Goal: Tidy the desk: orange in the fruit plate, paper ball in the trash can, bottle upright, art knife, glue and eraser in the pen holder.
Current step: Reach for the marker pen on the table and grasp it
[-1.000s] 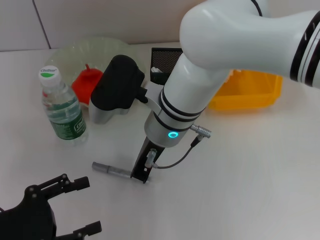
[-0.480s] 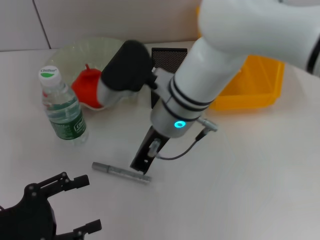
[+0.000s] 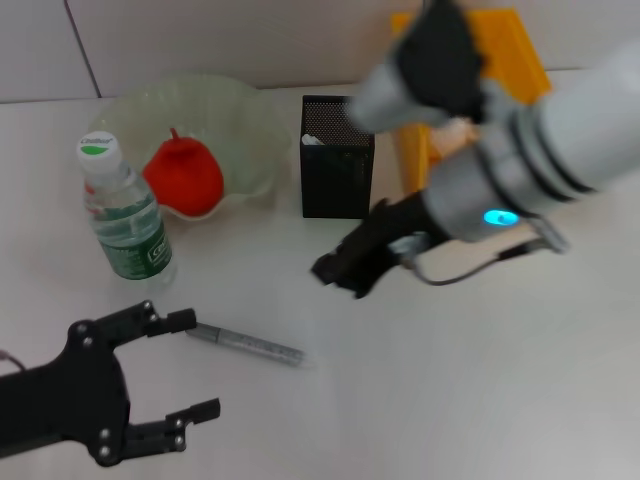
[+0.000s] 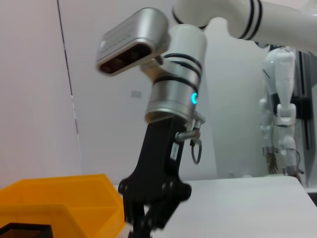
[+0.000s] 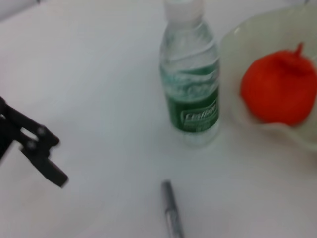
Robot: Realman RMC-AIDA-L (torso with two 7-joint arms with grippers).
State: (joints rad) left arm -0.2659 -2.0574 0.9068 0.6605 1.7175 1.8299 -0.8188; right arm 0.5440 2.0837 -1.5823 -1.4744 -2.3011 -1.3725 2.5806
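Glue (image 3: pixel 245 343) lies flat on the desk (image 3: pixel 480 380) toward its near edge, just beside the left gripper (image 3: pixel 185 365), whose fingers stand apart. Left wrist view: the right gripper (image 4: pixel 151 218) hangs above the desk, fingers' gap unreadable. Right wrist view: glue (image 5: pixel 171 210) lies near the upright bottle (image 5: pixel 190 91).

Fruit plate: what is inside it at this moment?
The orange sits inside the fruit plate, resting toward its front wall, pointed tip up. Nothing else shows in the plate, though whatever might lie directly beneath the orange is covered.
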